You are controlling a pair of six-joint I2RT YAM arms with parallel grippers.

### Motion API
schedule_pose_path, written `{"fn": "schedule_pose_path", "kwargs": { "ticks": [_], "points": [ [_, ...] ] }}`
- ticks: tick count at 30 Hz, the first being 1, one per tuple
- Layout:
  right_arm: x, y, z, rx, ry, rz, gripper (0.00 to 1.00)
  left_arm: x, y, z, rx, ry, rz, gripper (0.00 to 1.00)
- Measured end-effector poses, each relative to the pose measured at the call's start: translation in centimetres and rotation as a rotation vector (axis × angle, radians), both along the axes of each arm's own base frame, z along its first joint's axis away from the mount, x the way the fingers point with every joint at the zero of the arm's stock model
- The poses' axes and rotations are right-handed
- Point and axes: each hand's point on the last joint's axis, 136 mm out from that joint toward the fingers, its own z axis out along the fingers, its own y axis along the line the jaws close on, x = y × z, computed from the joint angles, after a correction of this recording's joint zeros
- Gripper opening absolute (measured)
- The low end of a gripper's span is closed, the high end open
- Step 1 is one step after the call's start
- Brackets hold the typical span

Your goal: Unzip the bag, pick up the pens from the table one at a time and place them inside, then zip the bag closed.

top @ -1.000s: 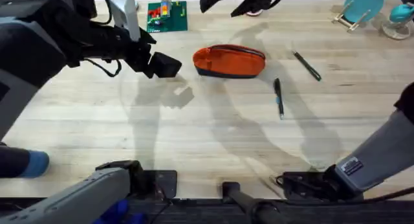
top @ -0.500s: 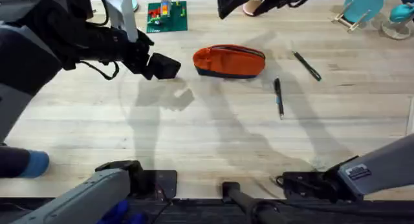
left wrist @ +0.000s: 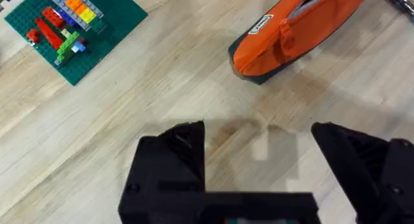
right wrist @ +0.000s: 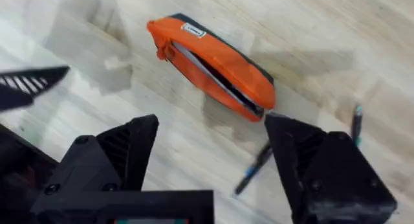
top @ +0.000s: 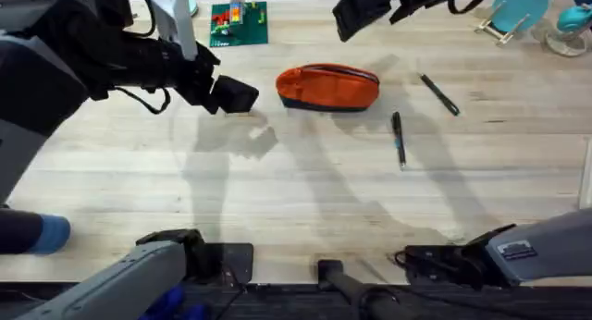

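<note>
The orange bag [top: 328,87] lies unzipped on the light wood table [top: 296,190], with its pull tab at its left end [left wrist: 283,35]. To its right lie two pens, a black one with a bluish part [top: 399,140] and a dark greenish one [top: 439,94]. My left gripper [top: 231,93] hovers just left of the bag, open and holding nothing [left wrist: 259,153]. High over the table's far edge my right gripper [top: 356,13] is open too [right wrist: 213,153], looking down on the bag [right wrist: 213,65] and both pens [right wrist: 255,169].
A green brick baseplate [top: 239,22] with coloured bricks sits at the back, left of the bag. Teal objects on a stand [top: 518,10] occupy the back right corner. A blue item [top: 51,232] lies at the left front edge.
My right gripper has moved to the right along the far edge, high above the table. The left arm, the bag and the pens have stayed where they were.
</note>
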Motion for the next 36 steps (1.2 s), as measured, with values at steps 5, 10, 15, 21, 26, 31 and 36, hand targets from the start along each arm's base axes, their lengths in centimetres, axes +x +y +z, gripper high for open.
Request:
{"fn": "schedule_pose_path", "kwargs": {
  "ticks": [5,10,15,21,26,31,36],
  "points": [
    [0.0,-0.2,0.0,-0.052,-0.041,0.103,0.996,0.0,0.0,0.0,0.0,0.0,0.0,0.993],
    [0.2,-0.4,-0.1,-0.09,-0.073,0.165,0.907,0.0,0.0,0.0,0.0,0.0,0.0,0.993],
    [0.5,-0.8,-0.1,-0.135,-0.1,0.202,0.453,0.0,0.0,0.0,0.0,0.0,0.0,0.993],
    [0.8,-1.0,0.0,-0.161,-0.124,0.233,0.032,0.0,0.0,0.0,0.0,0.0,0.0,0.993],
    [0.8,-1.0,0.0,-0.191,-0.15,0.296,0.03,0.0,0.0,0.0,0.0,0.0,0.0,0.993],
    [0.9,-1.0,-0.1,-0.207,-0.16,0.333,0.03,0.0,0.0,0.0,0.0,0.0,0.0,0.993],
    [1.2,-0.8,-1.2,-0.238,-0.152,0.4,0.032,0.0,0.0,0.0,0.0,0.0,0.0,0.992]
  ]
}}
